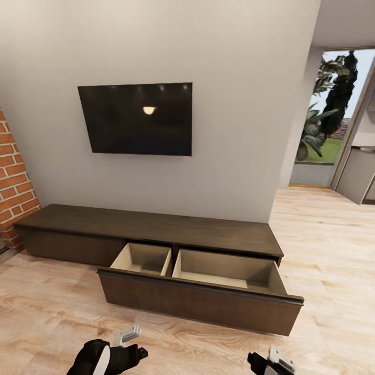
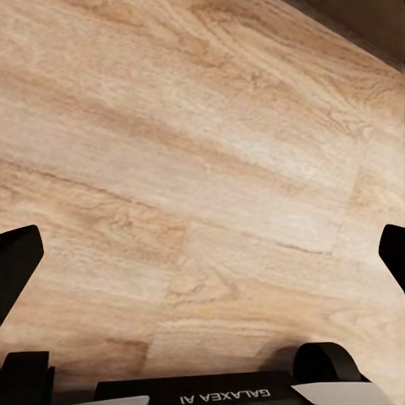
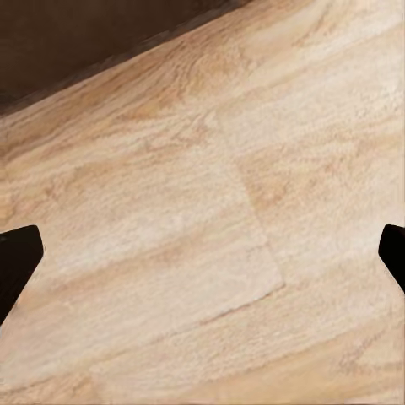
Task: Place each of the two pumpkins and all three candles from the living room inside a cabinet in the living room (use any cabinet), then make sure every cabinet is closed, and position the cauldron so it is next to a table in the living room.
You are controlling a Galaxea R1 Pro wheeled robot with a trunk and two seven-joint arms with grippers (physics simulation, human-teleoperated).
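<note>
The cabinet (image 1: 156, 227) is a long, low dark brown unit against the grey wall. Its right drawer (image 1: 200, 303) is pulled out; the two pale wood compartments inside look empty. Its left drawer front is shut. Both arms sit low in front of the open drawer: the left arm (image 1: 112, 357) and the right arm (image 1: 271, 363). My left gripper (image 2: 202, 257) is open above bare wood floor, nothing between its fingers. My right gripper (image 3: 202, 253) is also open over the floor, near the drawer's dark front. The pumpkins, candles and cauldron are out of view.
A black TV (image 1: 138, 119) hangs on the wall above the cabinet. A brick wall (image 1: 13, 182) stands at the left. At the right, a glass door (image 1: 325, 120) shows plants outside, beside a grey kitchen cupboard (image 1: 359, 174). Light wood floor (image 1: 52, 307) surrounds the unit.
</note>
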